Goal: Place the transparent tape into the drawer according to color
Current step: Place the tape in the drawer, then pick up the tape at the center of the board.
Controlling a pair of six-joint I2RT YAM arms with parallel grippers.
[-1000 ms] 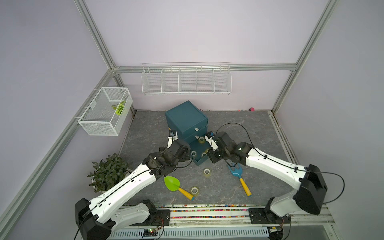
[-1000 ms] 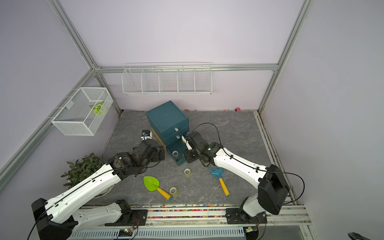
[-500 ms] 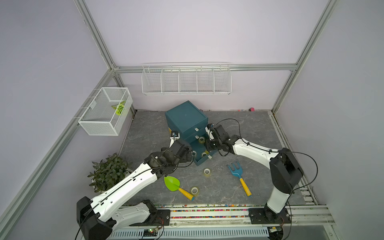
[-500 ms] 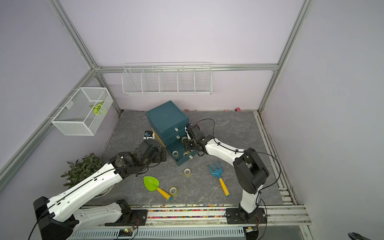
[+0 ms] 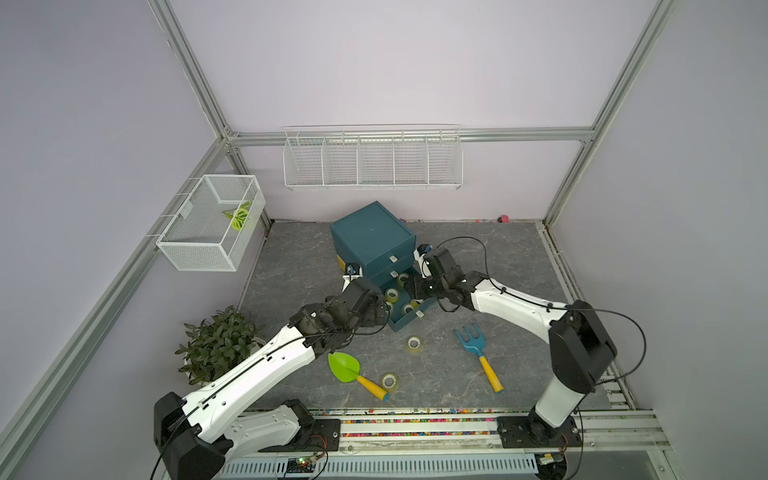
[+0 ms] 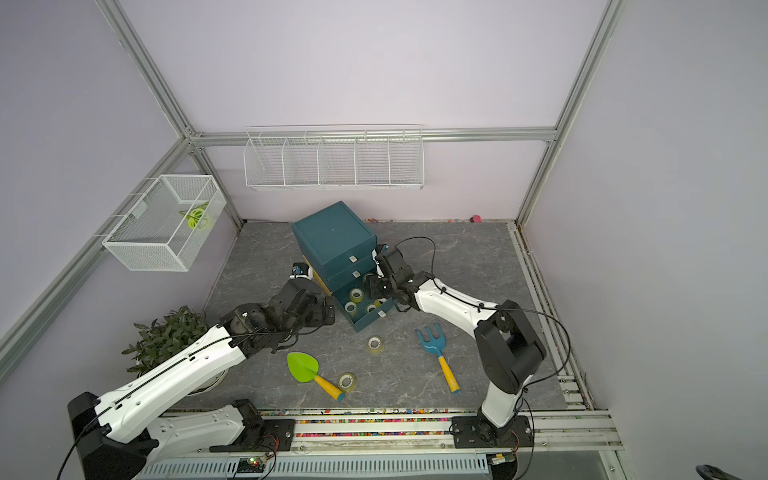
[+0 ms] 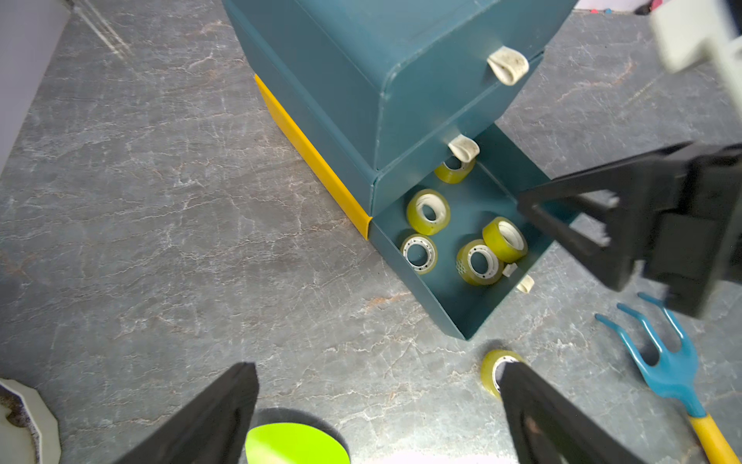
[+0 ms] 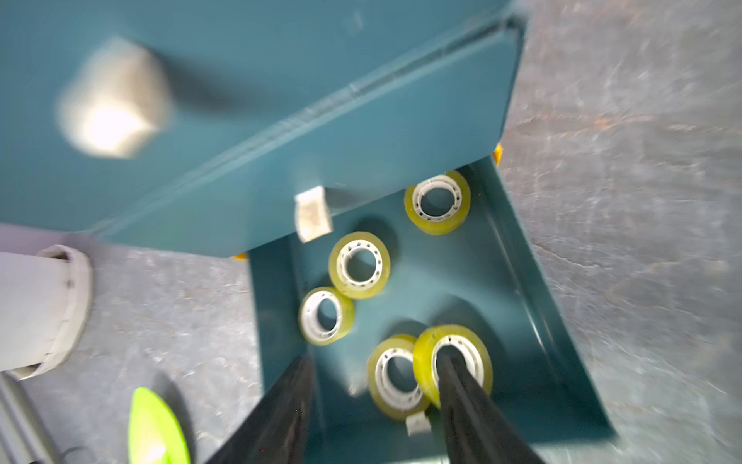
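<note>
The teal drawer cabinet (image 5: 370,237) has its bottom drawer (image 5: 405,322) pulled out, with several yellow-green transparent tape rolls (image 7: 427,211) lying inside. My right gripper (image 8: 375,361) hangs open over that drawer. One of its fingers crosses the hole of a roll (image 8: 423,357) that leans on another roll (image 8: 395,377); the jaws do not pinch it. My left gripper (image 7: 375,367) is open and empty just left of the drawer, above the floor. Two more rolls lie on the floor in both top views (image 5: 414,344) (image 5: 389,381) (image 6: 375,344) (image 6: 346,380).
A green toy shovel (image 5: 344,366) and a blue toy rake (image 5: 473,345) lie on the grey floor in front of the cabinet. A potted plant (image 5: 218,347) stands at the left. A wire basket (image 5: 212,222) and a wire rack (image 5: 372,160) hang on the walls.
My right gripper moved in over the open drawer and its jaws spread, letting go of the yellow-green roll into the drawer. The left arm has barely moved.
</note>
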